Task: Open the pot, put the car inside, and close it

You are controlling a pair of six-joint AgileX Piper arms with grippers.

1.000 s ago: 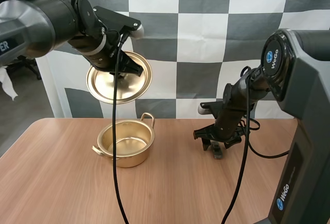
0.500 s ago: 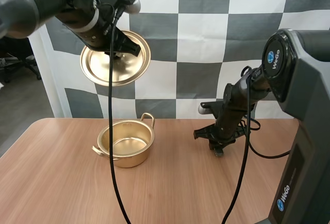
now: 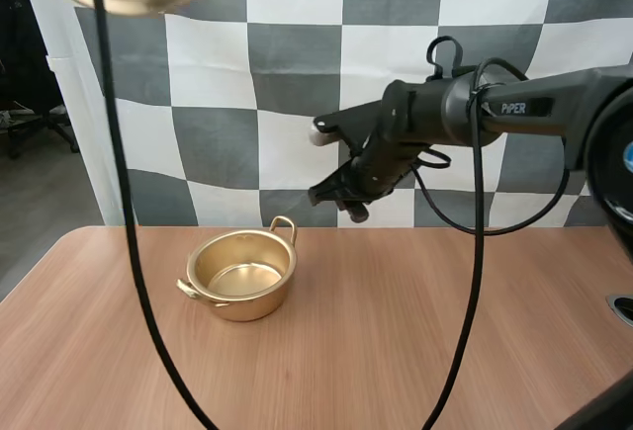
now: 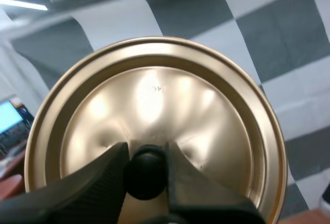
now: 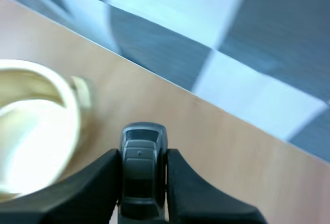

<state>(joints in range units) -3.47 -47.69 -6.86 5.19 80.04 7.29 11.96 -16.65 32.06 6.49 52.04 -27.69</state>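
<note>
The left gripper (image 4: 147,175) is found clamped on the black knob (image 4: 146,168) of the golden lid (image 4: 154,95). The lid is held high and is cut off by the upper left edge of the high view. The right gripper (image 5: 143,177) is found pinched on a dark grey toy car (image 5: 143,149), which is gripped between the fingertips. In the high view this gripper is seen raised at mid-frame, above and right of the open golden pot (image 3: 240,274). The pot is seated left of centre on the wooden table (image 3: 415,341). In the right wrist view its rim is noted on the table beneath, to one side of the car.
</note>
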